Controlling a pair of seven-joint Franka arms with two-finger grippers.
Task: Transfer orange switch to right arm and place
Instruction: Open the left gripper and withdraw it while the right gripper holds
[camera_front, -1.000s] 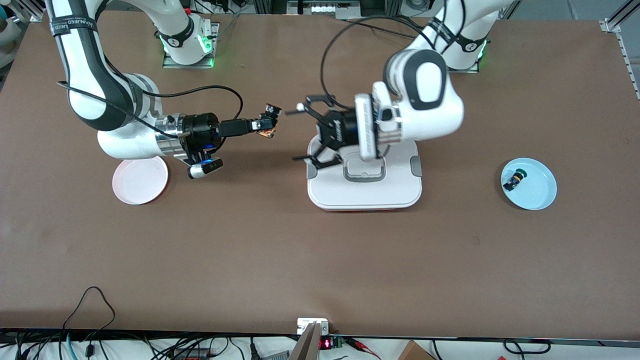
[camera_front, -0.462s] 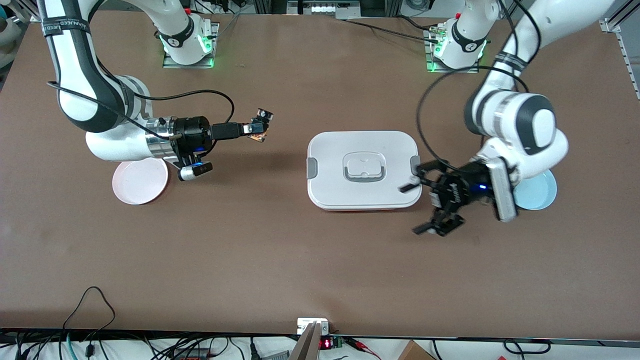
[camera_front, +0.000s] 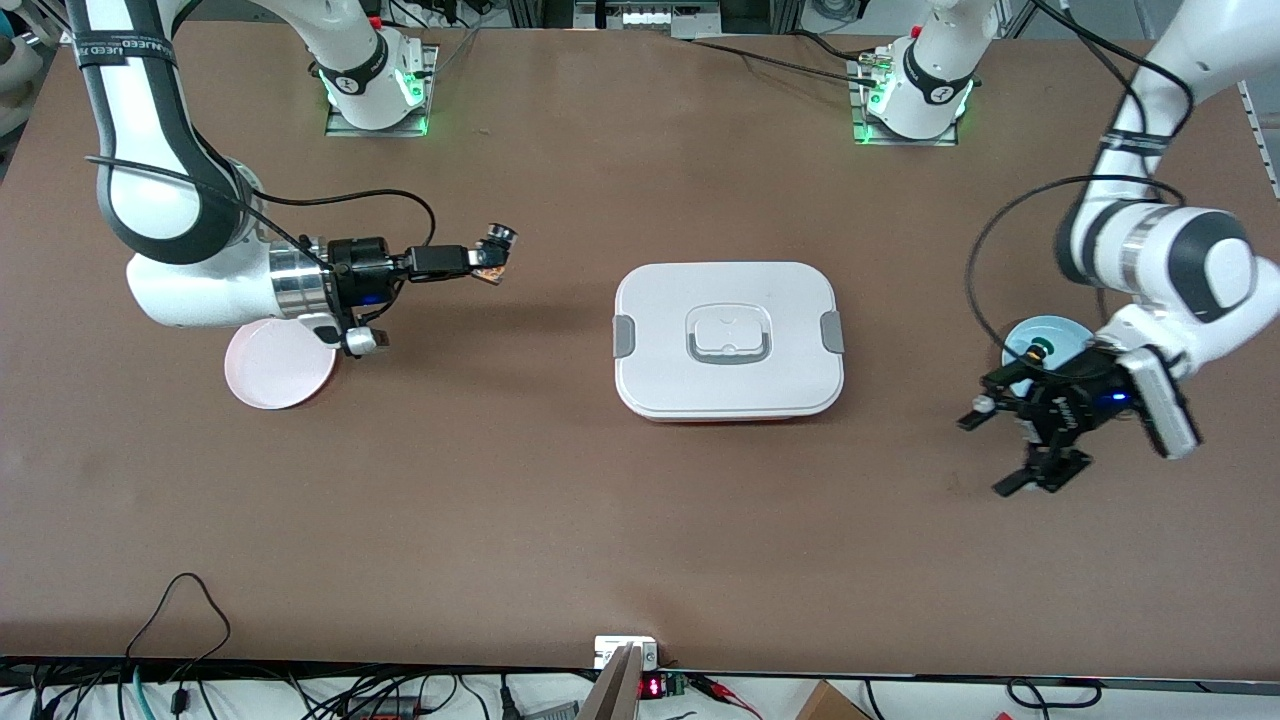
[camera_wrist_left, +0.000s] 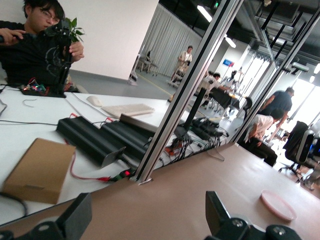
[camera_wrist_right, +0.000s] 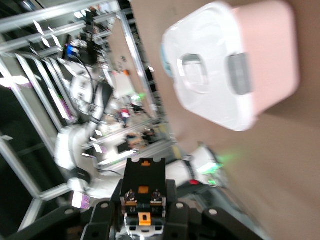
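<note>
front / right gripper (camera_front: 490, 257): clamped on the orange switch (camera_front: 494, 252), up in the air over bare table between the pink plate (camera_front: 272, 372) and the white lidded box (camera_front: 728, 340)
front / orange switch: sits at the tips of the slim black fingers, dark body with an orange part showing, clear of the table
front / right arm (camera_front: 180, 230): reaches out level from its base toward the table middle, wrist over the pink plate's edge
front / left gripper (camera_front: 1005, 448): jaws spread wide, nothing between them, over bare table just beside the blue plate (camera_front: 1040, 335), on the side nearer the camera
front / blue plate: at the left arm's end of the table, partly covered by the left wrist; black-and-blue switch with green cap (camera_front: 1035, 353) lies on it
front / white lidded box: mid-table, lid on, grey latches at both ends
left wrist / left gripper: two black fingertips (camera_wrist_left: 220, 215) stand far apart, no object between; brown table and the pink plate (camera_wrist_left: 278, 205) farther off
right wrist / right gripper (camera_wrist_right: 144, 210): fingers pinched on the orange switch (camera_wrist_right: 144, 192), black block with orange marks
right wrist / white lidded box (camera_wrist_right: 225, 65): farther out, pink base under the white lid, blurred
</note>
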